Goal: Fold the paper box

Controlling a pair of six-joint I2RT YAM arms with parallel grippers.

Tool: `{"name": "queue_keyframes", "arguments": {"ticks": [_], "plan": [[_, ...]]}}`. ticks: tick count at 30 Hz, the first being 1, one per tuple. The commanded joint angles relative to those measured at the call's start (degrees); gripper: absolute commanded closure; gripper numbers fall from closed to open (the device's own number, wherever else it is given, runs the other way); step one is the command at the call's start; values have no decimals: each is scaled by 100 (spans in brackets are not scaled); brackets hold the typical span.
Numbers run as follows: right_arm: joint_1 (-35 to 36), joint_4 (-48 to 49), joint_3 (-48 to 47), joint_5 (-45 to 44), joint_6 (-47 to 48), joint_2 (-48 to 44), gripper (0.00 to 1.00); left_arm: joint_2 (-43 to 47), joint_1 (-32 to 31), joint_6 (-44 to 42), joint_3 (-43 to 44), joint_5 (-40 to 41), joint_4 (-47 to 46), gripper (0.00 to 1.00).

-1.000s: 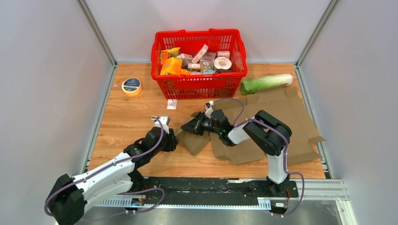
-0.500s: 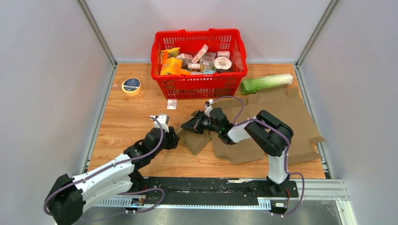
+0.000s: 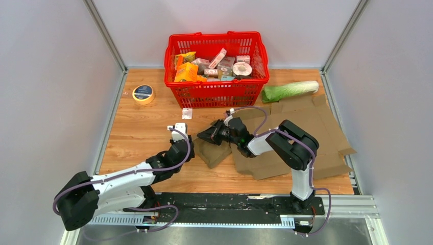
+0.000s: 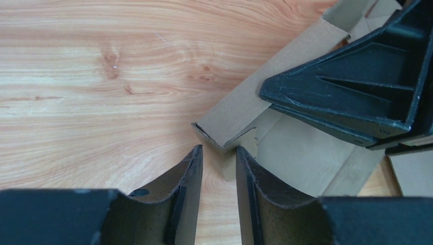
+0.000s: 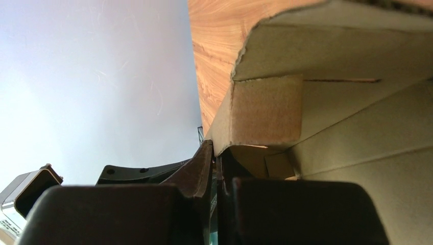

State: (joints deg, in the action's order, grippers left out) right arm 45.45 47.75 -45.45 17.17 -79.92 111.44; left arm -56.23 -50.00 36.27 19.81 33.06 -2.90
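L arm brought nearer since prior frame | flat brown cardboard box blank laid unfolded, right of wooden table | black R gripper clamped on its left flap | black L gripper slightly apart, empty, at flap corner | risk: flap torn if tugged crosswise

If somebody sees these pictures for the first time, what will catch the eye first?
The red basket, full of groceries, stands at the far middle of the table. Before it, on the right, lies the flat paper box; the right gripper pinches its left flap, and the left gripper hovers open at that flap's corner.
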Motion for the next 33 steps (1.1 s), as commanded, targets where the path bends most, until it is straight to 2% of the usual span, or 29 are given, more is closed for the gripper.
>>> {"name": "queue_keyframes", "arguments": {"ticks": [1, 5, 7, 14, 18, 19, 21, 25, 27, 28, 31, 33], "plan": [[175, -617, 107, 164, 126, 229, 96, -309, -124, 275, 233, 1246, -220, 63], [183, -582, 80, 217, 65, 273, 96, -555, -282, 284, 479, 1781, -46, 71], [192, -617, 54, 208, 73, 256, 96, -739, -344, 574, 681, 2011, 253, 72], [192, -749, 36, 191, 222, 142, 96, -803, -405, 346, 401, 1389, -237, 73], [183, -793, 10, 173, 442, 36, 97, -197, -405, 170, 225, 818, -89, 62], [183, -785, 1, 164, 477, 45, 97, 135, -405, 152, 294, 721, 251, 57], [183, -784, -34, 181, 486, 27, 99, 514, -414, 335, 374, 500, 1145, 54], [192, -776, -69, 190, 460, 10, 99, 1699, -336, 766, 392, 465, 2324, 48], [183, -671, -52, 199, 451, 18, 100, 1983, -134, 1013, 296, 45, 2643, 49], [183, -609, -43, 208, 425, 10, 100, 2167, 111, 1083, 243, -444, 2671, 51], [183, -354, 19, 252, 319, -25, 100, 2318, 437, 1294, 14, -1220, 2540, 52], [192, -336, 28, 252, 267, -61, 100, 2405, 438, 1347, -143, -1363, 2278, 52]]}}
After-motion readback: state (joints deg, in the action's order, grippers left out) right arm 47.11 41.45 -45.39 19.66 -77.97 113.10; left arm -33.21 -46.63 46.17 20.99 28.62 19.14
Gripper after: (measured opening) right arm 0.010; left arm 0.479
